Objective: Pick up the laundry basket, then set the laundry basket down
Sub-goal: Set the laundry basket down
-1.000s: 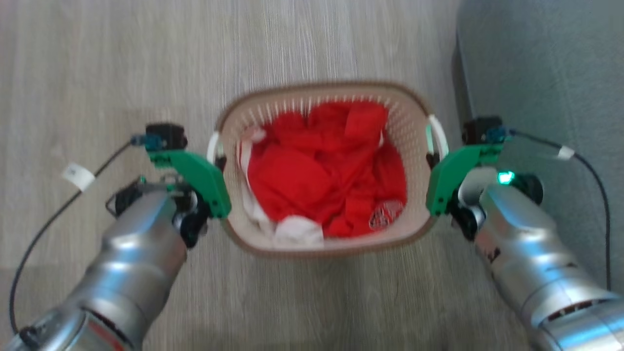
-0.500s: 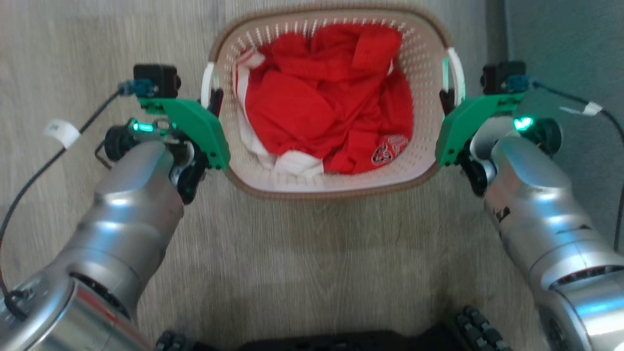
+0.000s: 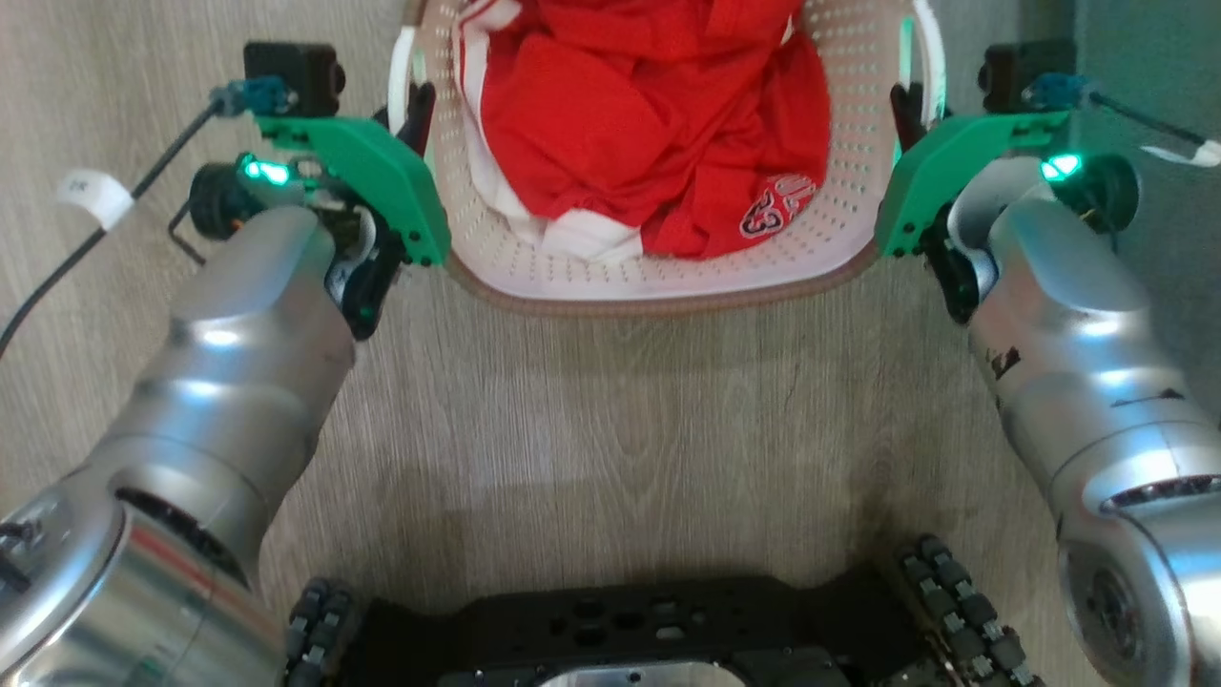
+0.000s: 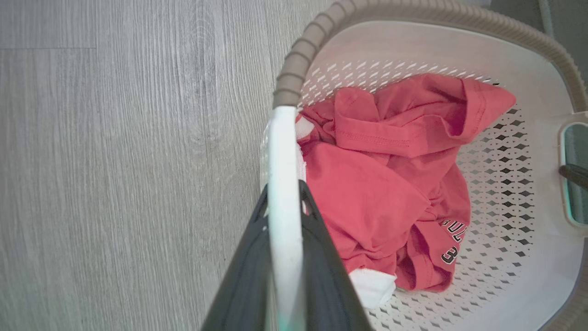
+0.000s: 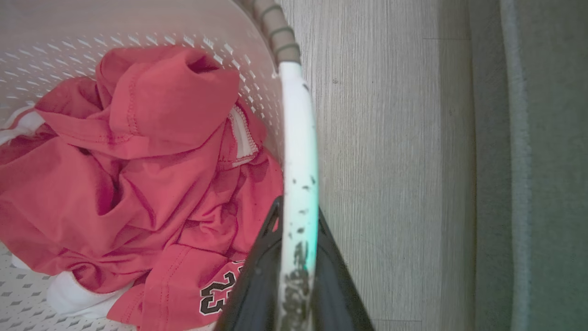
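While both arms flank it, the laundry basket (image 3: 658,291) hangs or rests (cannot tell which) over the wood floor (image 3: 610,401), its right side near the grey sofa (image 5: 542,161). Jaws of the left gripper (image 4: 283,191) clamp narrow on the left handle (image 4: 281,147); those of the right gripper (image 5: 297,207) pinch the right handle (image 5: 298,138). A red shirt (image 3: 658,105) lies crumpled inside
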### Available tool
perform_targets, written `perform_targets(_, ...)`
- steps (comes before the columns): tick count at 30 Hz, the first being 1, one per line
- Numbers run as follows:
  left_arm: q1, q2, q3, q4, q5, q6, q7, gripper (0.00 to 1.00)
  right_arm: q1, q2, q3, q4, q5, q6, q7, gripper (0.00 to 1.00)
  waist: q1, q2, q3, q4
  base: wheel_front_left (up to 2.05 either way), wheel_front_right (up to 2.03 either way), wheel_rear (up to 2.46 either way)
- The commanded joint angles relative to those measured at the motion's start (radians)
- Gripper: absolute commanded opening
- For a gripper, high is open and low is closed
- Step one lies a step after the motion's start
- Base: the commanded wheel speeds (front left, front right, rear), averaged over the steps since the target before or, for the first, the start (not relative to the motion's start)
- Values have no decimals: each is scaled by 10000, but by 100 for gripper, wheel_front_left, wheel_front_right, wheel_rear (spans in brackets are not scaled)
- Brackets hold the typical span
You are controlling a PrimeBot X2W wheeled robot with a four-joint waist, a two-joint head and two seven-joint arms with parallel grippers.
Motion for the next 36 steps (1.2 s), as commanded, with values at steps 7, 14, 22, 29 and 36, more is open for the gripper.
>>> perform_targets(7, -291, 944, 233, 289, 139, 146, -296, 0, 196, -676, -850, 69, -655, -293, -155, 0, -2, 0, 477, -3, 0, 0, 0)
perform_targets(14, -283, 889, 179, 261, 82, 146, -302, 0, 199, -589, -1361, 69, -1203, -293, 16, 0, -2, 0, 552, 9, 0, 0, 0)
perform_targets(22, -239, 886, 93, 247, -39, 146, -303, 0, 238, -466, -1814, 69, -1645, -293, 65, 0, -2, 0, 525, -24, 0, 0, 0)
perform_targets(29, -204, 899, 1, 269, -199, 146, -250, 0, 268, -378, -2150, 69, -2024, -293, 47, 0, -2, 0, 496, -31, 0, 0, 0)
perform_targets(36, -205, 887, -79, 261, -359, 146, -134, 0, 228, -285, -2290, 69, -2351, -293, 20, 0, -2, 0, 482, -13, 0, 0, 0)
